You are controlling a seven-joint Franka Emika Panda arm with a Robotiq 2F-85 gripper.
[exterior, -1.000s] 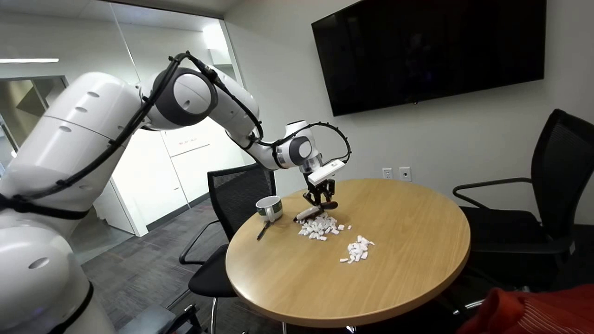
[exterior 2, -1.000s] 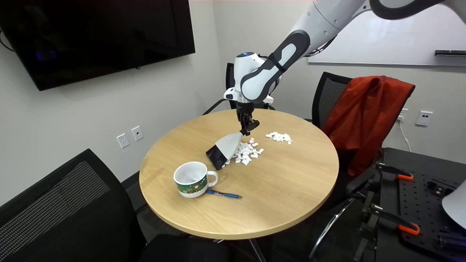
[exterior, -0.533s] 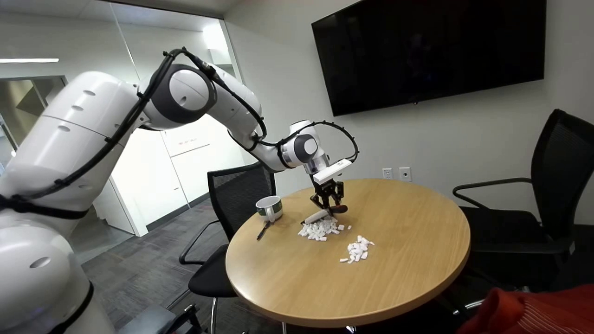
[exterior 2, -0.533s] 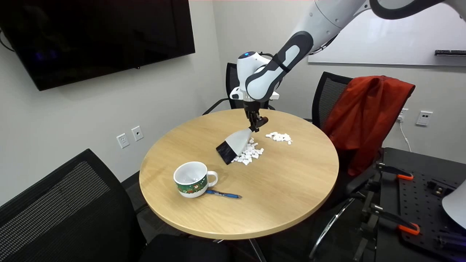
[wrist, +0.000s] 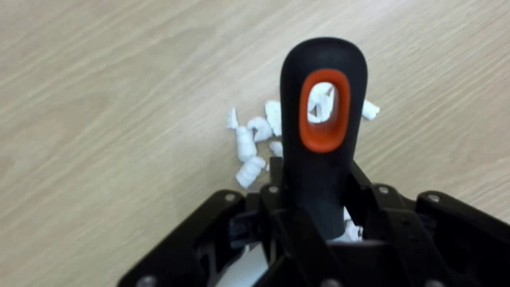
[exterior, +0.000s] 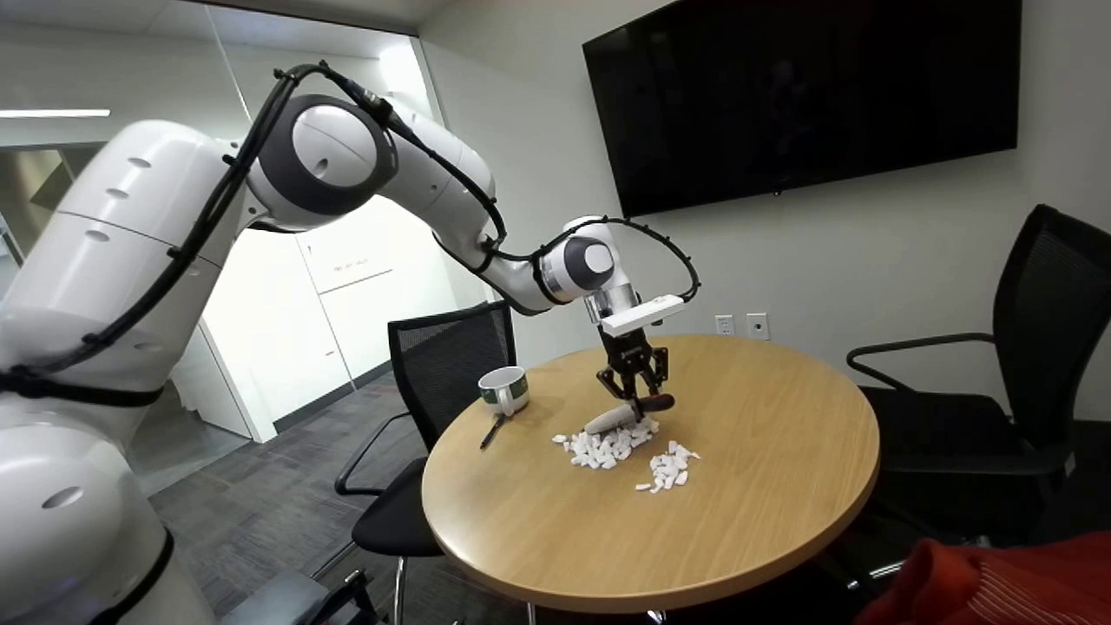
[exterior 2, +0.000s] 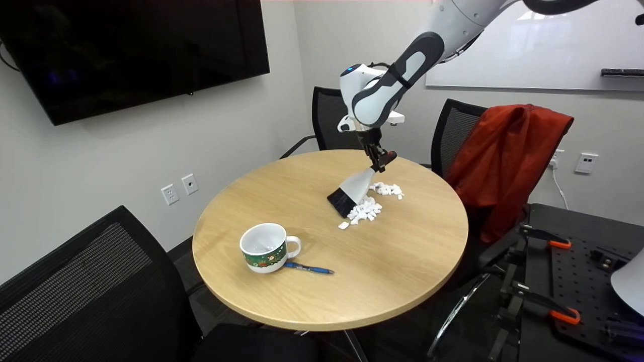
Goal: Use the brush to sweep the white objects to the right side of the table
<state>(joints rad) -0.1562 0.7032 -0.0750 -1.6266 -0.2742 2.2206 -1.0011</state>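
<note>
The gripper (wrist: 316, 171) is pinching the brush (exterior 2: 358, 185) by its dark handle. In an exterior view, white objects (exterior 2: 366, 210) lie on the table (exterior 2: 282, 191), mainly in two heaps: the bigger beside the brush head at five o'clock, the smaller at three o'clock.

In the wrist view, the brush (wrist: 322, 164) is partly hidden by the gripper (wrist: 316, 179); in an exterior view, the screen (exterior 2: 141, 55) at left is cut off.
</note>
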